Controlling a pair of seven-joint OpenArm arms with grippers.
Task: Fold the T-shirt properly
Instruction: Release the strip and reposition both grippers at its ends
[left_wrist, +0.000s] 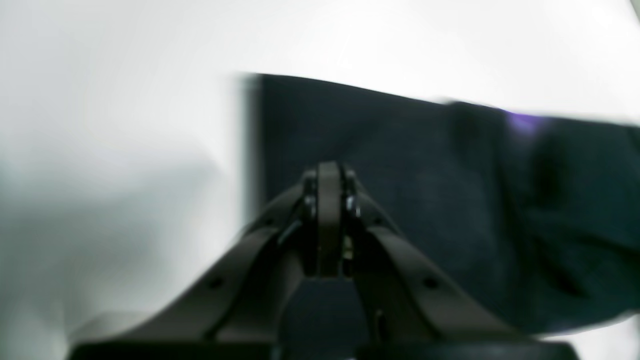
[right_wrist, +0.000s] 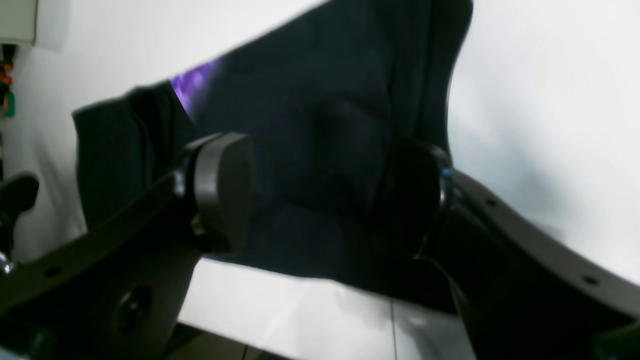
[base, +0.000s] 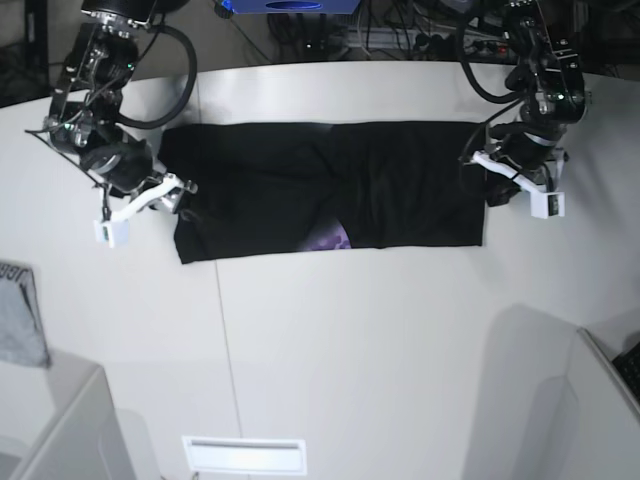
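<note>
— What's the biggest thing in front of you?

— The white tabletop (base: 350, 350). It fills most of the base view, and the T-shirt lies on it.

— And the T-shirt?

— The T-shirt (base: 400, 185) lies flat across the far half of the tabletop as a long black band running from one of my arms to the other. A patch of purple print (base: 328, 238) peeks out at its near edge, about midway along.

— What are your jaws doing?

— My right gripper (right_wrist: 320, 192) is at the band's end on the left of the base view. Its jaws are spread wide, one pad on each side, with dark cloth showing between them, gripping nothing. My left gripper (left_wrist: 329, 200) is at the opposite end. Its jaws are pressed together; the wrist view is blurred, and no cloth shows between them. The shirt's corner lies just beyond the tips.

— Anything smaller?

— A small grey item (base: 20, 325) at the tabletop's left edge, well apart from the shirt.
</note>
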